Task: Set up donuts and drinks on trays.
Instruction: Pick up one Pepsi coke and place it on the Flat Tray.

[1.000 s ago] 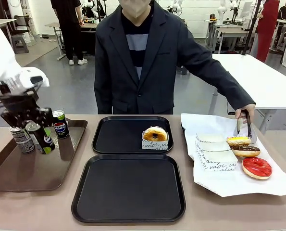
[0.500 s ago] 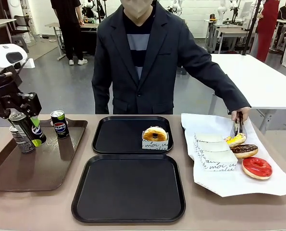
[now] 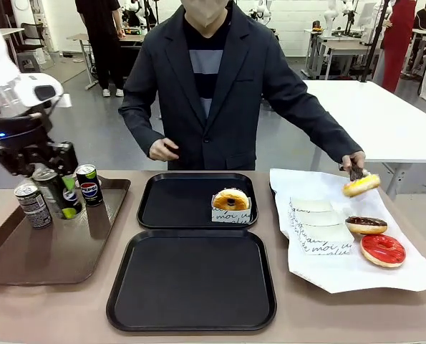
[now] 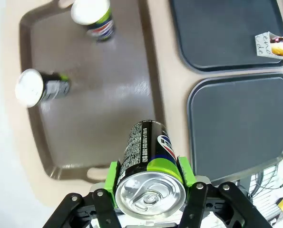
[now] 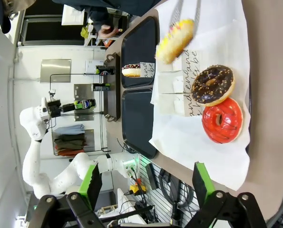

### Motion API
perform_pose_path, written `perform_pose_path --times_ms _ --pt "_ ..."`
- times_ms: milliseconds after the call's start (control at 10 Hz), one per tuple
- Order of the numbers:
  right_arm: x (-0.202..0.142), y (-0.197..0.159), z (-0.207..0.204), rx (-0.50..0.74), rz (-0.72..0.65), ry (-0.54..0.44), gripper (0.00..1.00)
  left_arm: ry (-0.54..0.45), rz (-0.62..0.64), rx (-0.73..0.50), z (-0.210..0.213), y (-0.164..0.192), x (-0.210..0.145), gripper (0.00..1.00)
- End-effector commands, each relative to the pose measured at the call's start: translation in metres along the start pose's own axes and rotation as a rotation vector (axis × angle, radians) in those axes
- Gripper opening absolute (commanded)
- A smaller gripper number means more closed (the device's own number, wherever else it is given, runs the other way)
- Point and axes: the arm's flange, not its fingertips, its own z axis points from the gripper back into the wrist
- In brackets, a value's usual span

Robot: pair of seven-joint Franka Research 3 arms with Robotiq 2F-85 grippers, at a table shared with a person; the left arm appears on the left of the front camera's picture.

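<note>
My left gripper [image 3: 53, 174] [image 4: 151, 176] is shut on a black Pepsi can [image 3: 59, 193] [image 4: 150, 159], held just above the brown tray [image 3: 26, 261]. Two more cans [image 3: 32, 205] [image 3: 89, 184] stand on that tray. Two black trays [image 3: 177, 204] [image 3: 191, 283] lie mid-table, and the far one holds a boxed donut [image 3: 230, 204]. The person's tongs hold a yellow donut [image 3: 361, 185] [image 5: 174, 34] in the air. A chocolate donut [image 3: 366, 225] and a red donut [image 3: 382, 249] lie on white paper. My right gripper [image 5: 147, 190] hangs open over the table's right end, with nothing between its fingers.
Flat white paper boxes [image 3: 318, 226] with script print lie on the white paper sheet [image 3: 356, 276] at the right. The person stands at the far edge, one hand [image 3: 162, 150] raised near the waist. The brown tray's rim [image 4: 153, 95] runs close beside both black trays.
My left gripper has lifted the can off the brown tray and shifted slightly right. The person's tongs have picked the yellow donut up off the paper. The person's other hand came up.
</note>
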Motion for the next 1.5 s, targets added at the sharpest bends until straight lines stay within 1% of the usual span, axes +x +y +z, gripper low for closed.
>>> perform_pose_path --times_ms 0,300,400,500,600,700,800,900,1000,1100,1300,1400 --pt "-0.001 0.0 0.001 0.007 0.0 0.001 1.0 0.003 -0.05 0.007 -0.016 -0.028 0.054 0.59" --pt "-0.001 0.0 0.001 0.007 0.0 0.001 1.0 -0.029 -0.095 0.037 -0.046 -0.074 0.108 0.59" --pt "-0.001 0.0 0.001 0.007 0.0 0.001 1.0 -0.025 -0.106 0.028 -0.06 -0.087 0.122 0.59" --pt "-0.001 0.0 0.001 0.007 0.0 0.001 1.0 0.027 -0.114 0.036 -0.068 -0.09 0.12 0.59" --pt "-0.001 0.0 0.001 0.007 0.0 0.001 1.0 0.071 -0.124 0.043 -0.059 -0.075 0.099 0.59" --pt "-0.001 0.0 0.001 0.007 0.0 0.001 1.0 0.096 -0.157 -0.001 -0.037 -0.042 0.063 0.59" --pt "-0.001 0.0 0.001 0.007 0.0 0.001 1.0 0.106 -0.158 -0.052 -0.019 -0.011 0.033 0.59" --pt "-0.001 0.0 0.001 0.007 0.0 0.001 1.0 0.095 -0.126 -0.059 -0.011 0.011 0.012 0.59" --pt "-0.001 0.0 0.001 0.007 0.0 0.001 1.0 0.097 -0.102 -0.044 -0.011 0.023 0.001 0.59" --pt "-0.001 0.0 0.001 0.007 0.0 0.001 1.0 0.102 -0.104 -0.031 -0.011 0.026 -0.007 0.59" --pt "-0.001 0.0 0.001 0.007 0.0 0.001 1.0 0.083 -0.063 -0.006 -0.01 0.023 -0.009 0.59" --pt "-0.001 0.0 0.001 0.007 0.0 0.001 1.0 0.11 -0.087 -0.045 -0.008 0.033 -0.013 0.59"
